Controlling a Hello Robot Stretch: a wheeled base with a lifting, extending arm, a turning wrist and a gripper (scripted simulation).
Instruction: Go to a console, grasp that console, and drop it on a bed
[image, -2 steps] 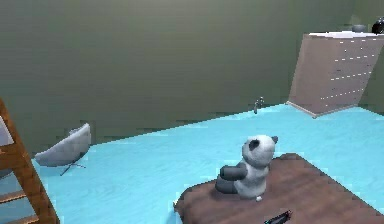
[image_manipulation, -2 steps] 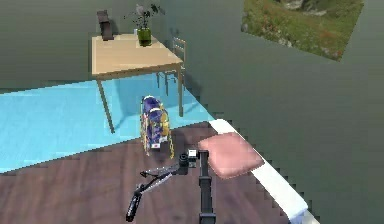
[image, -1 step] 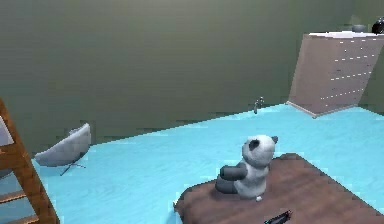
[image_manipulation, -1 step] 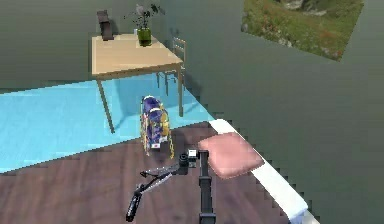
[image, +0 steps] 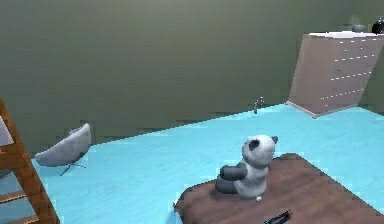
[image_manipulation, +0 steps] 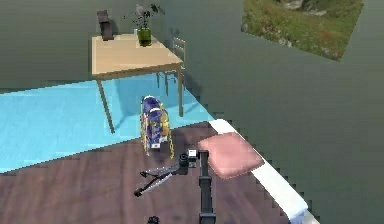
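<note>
1. Turquoise floor (image: 150, 150) meets dull green walls, and a bed (image_manipulation: 80, 185) with a brown cover lies nearest the robot.
2. On the bed sits a panda plush (image: 250, 165). A pink pillow (image_manipulation: 230, 155) rests by the bed's white edge.
3. A small dark object (image: 277, 216) lies flat on the bed's cover near the panda plush. It may be the console, but it is too small to be sure.
4. The arm (image_manipulation: 205, 195) reaches over the bed, with the gripper (image_manipulation: 152, 181) above the cover beside the pillow. It holds nothing.
5. A blue and yellow object (image_manipulation: 153, 125) stands at the bed's far edge.
6. Beyond the bed stand a wooden table (image_manipulation: 135, 55) bearing a plant (image_manipulation: 145, 25), a dresser (image: 335, 70) and a grey chair (image: 65, 147).
</note>
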